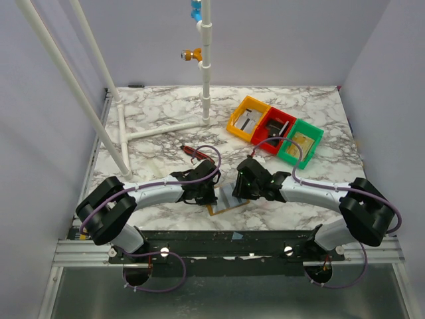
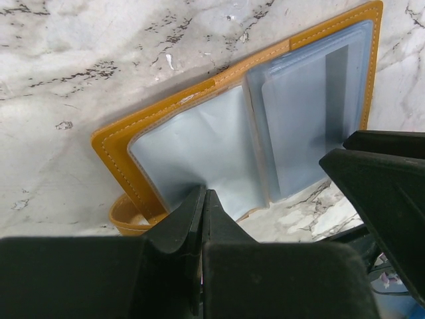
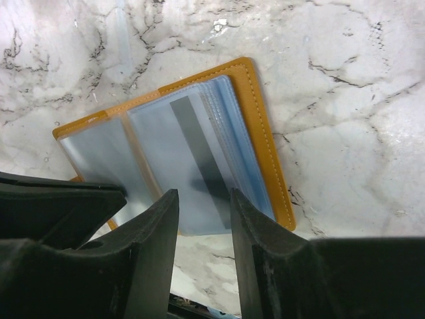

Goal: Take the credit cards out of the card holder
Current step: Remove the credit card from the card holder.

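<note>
The card holder (image 1: 220, 209) lies spread open on the marble near the table's front edge, mustard-brown with pale blue-grey sleeves (image 2: 212, 146). A credit card (image 3: 174, 166) with a dark stripe sits in the right-hand sleeve, and it shows again in the left wrist view (image 2: 305, 113). My left gripper (image 2: 204, 194) is shut, its tips resting on the near edge of the left-hand sleeve. My right gripper (image 3: 204, 194) is open, its fingers standing either side of the near edge of the striped card with nothing between them. In the top view, both grippers (image 1: 206, 193) (image 1: 242, 189) crowd over the holder and hide only its ends.
Orange (image 1: 248, 118), red (image 1: 276, 130) and green (image 1: 301, 142) bins stand in a row at the back right. A red-and-black utility knife (image 1: 194, 151) lies just behind the left gripper. A white pipe frame (image 1: 159, 129) occupies the back left.
</note>
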Controlling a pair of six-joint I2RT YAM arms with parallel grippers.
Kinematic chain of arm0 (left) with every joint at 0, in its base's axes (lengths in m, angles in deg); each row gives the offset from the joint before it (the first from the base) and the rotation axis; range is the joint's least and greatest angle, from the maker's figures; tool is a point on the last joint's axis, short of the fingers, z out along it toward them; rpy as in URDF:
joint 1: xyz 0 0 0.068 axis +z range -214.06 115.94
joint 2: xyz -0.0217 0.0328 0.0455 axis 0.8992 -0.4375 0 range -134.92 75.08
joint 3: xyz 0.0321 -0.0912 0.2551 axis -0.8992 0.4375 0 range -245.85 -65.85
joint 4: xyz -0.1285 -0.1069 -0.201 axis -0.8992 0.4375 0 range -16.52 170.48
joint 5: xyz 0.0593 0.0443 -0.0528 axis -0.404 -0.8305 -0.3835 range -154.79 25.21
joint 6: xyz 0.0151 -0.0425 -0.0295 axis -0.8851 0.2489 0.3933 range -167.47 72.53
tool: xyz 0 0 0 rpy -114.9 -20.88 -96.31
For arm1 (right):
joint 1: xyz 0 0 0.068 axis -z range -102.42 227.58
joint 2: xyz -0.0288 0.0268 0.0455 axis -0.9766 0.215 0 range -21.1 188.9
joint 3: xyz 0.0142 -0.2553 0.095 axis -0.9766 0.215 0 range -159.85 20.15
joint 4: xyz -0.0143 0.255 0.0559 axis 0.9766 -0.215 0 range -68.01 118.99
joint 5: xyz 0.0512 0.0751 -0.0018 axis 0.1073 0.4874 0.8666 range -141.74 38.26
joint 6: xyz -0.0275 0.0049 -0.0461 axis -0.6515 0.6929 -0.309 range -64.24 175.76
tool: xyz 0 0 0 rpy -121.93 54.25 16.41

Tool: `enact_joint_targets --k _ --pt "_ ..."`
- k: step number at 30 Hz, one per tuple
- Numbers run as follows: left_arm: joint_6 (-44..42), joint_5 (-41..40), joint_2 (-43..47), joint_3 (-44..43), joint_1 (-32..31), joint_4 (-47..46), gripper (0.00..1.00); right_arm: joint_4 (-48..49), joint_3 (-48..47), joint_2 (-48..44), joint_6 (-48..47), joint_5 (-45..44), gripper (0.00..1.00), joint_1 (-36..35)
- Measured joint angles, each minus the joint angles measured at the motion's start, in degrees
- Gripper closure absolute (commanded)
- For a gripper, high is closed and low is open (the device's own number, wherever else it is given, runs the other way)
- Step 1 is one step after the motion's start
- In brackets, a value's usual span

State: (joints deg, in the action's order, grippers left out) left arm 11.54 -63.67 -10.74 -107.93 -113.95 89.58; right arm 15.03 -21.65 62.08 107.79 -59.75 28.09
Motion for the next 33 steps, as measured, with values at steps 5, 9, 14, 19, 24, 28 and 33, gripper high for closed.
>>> enact_joint_targets --k 5,9,14,19,24,28,33 --pt "-0.5 0.0 -0.1 -0.2 0.0 0.3 1.0 -1.3 0.0 -0.4 -0.6 -1.3 0.59 0.0" --pt "-0.7 0.0 -0.1 -0.2 0.0 0.3 1.0 -2.4 0.0 -0.4 -0.8 -1.8 0.59 0.0" --pt "-0.7 0.0 -0.1 -0.2 0.0 0.3 1.0 -2.6 0.0 -0.4 -1.0 -1.6 0.59 0.0" --pt "-0.7 0.0 -0.2 -0.3 0.0 0.3 1.0 -2.6 0.0 -0.4 -0.9 -0.8 0.59 0.0" --pt "-0.7 0.0 -0.4 -0.4 0.0 0.3 1.0 -2.4 0.0 -0.3 -0.9 0.8 0.55 0.1" --pt "-0.7 0.0 -0.4 -0.4 0.0 0.3 1.0 -2.3 0.0 -0.1 -0.9 0.8 0.47 0.1" --pt "-0.7 0.0 -0.4 -0.4 0.0 0.3 1.0 -2.2 0.0 0.2 -0.9 0.5 0.47 0.1"
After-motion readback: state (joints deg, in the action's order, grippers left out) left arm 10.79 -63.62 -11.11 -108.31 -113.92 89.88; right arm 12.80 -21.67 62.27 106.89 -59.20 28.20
